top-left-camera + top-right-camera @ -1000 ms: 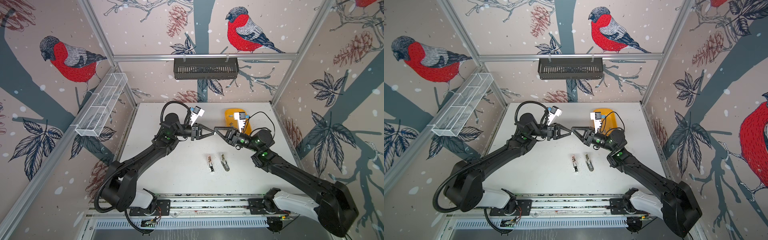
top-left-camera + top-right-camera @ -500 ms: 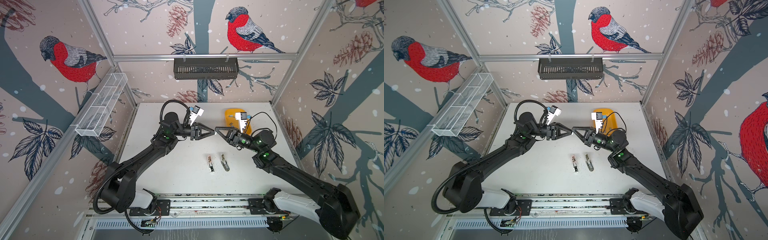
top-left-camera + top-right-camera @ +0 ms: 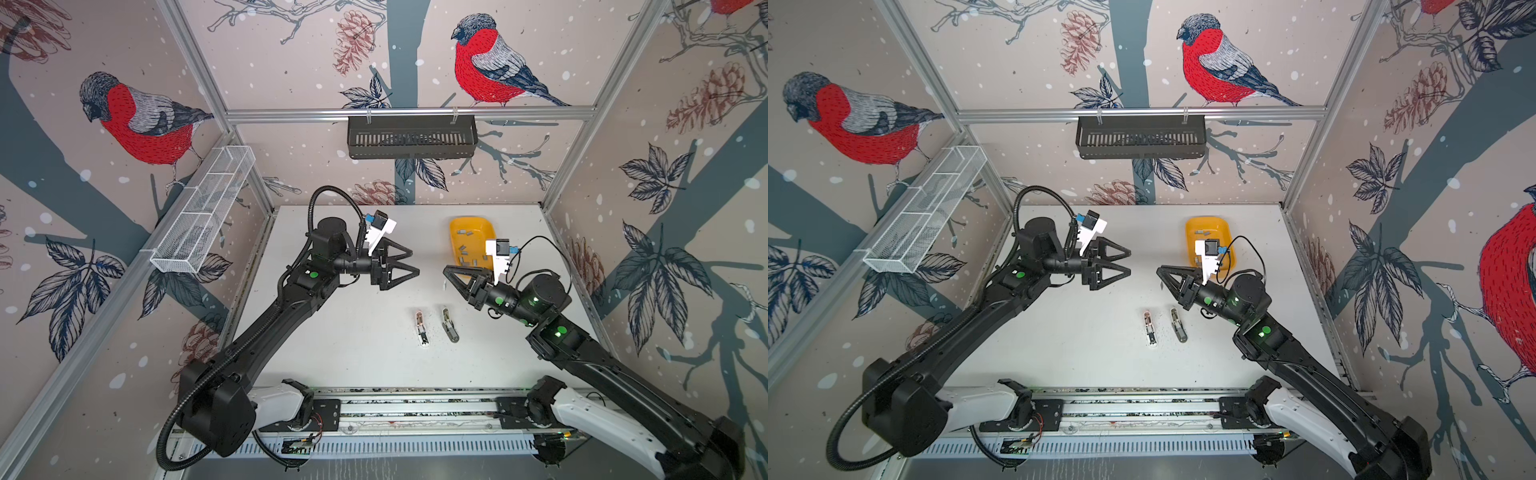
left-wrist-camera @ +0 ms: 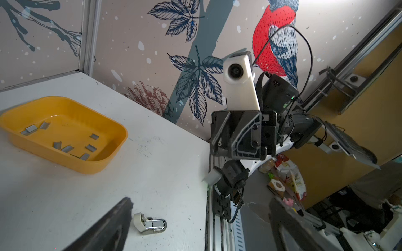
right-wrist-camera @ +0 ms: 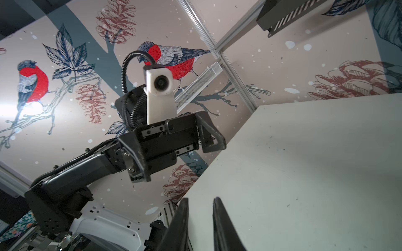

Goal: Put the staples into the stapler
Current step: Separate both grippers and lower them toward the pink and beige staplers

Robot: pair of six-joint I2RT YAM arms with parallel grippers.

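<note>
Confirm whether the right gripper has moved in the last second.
Yes. In both top views the right gripper has pulled back rightward, away from the left gripper.

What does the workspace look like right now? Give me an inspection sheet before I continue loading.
Surface: white table, mostly bare.
Job's things: staples loose in the yellow tray; white stapler and grey stapler lie side by side, apart.
Clutter: dark specks around the staplers.
Grippers: left pincer wide open, empty; right pincer narrowly open, nothing seen between its fingers.
Cables: black conduit loops over left arm; thin cable loops beside tray.
Surroundings: wire basket, black rack, bird-print walls.
</note>
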